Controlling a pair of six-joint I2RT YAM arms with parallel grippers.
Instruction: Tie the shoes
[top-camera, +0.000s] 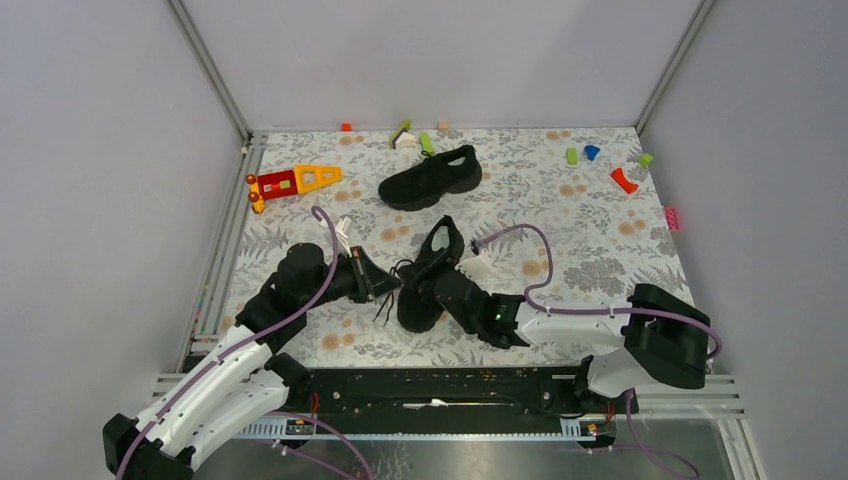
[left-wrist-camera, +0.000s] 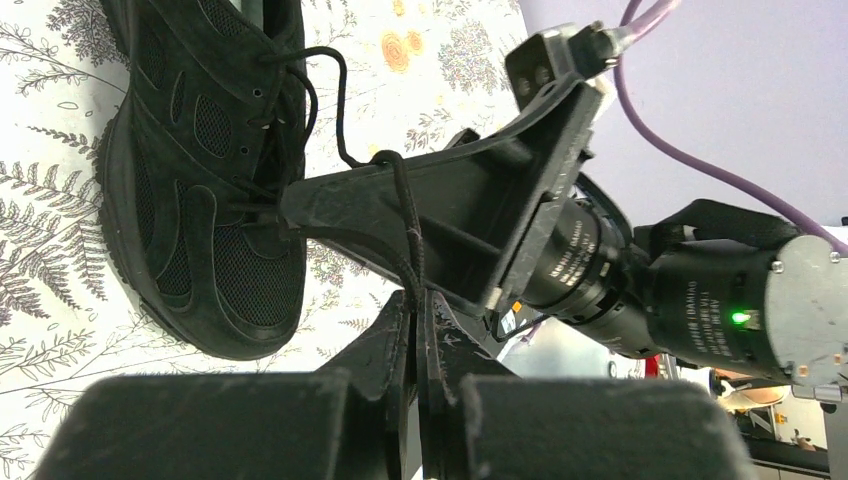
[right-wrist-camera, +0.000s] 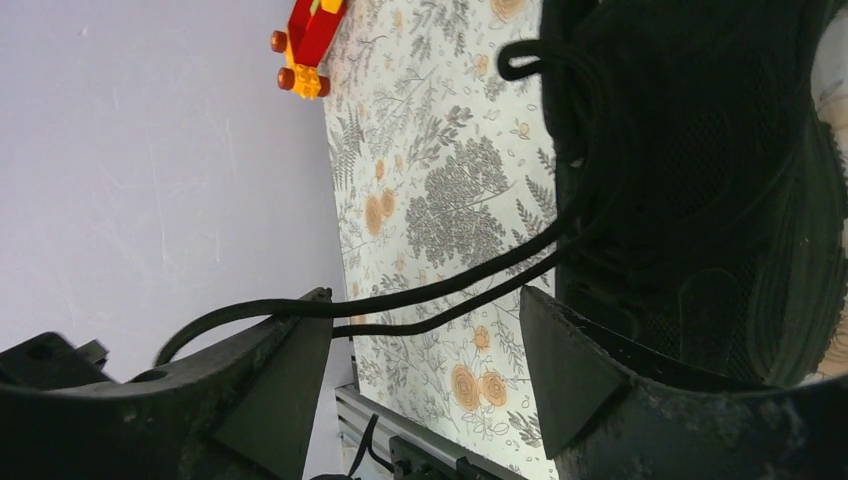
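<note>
Holding the lace (left-wrist-camera: 407, 215) taut is advised while pinched in the shut left gripper (left-wrist-camera: 416, 305). The open right gripper (right-wrist-camera: 420, 302) should be centred on both strands beside the near shoe (top-camera: 432, 255), mid-table.

Floral table cover (top-camera: 600, 270), red-and-yellow toy (top-camera: 292, 181), green block (top-camera: 571, 156), blue piece (top-camera: 591, 152), red piece (top-camera: 623, 180)

Robotics lab test cell: plain pale grey wall panels (top-camera: 100, 150) in silver aluminium framing (top-camera: 207, 65) enclose a table (top-camera: 226, 255) under a grey-and-orange floral printed cloth (top-camera: 600, 270). Two white-and-black robot arms (top-camera: 215, 385) are bolted to a black rail (top-camera: 440, 390) at the near edge; small bright plastic toys (top-camera: 293, 181) lie scattered.
</note>
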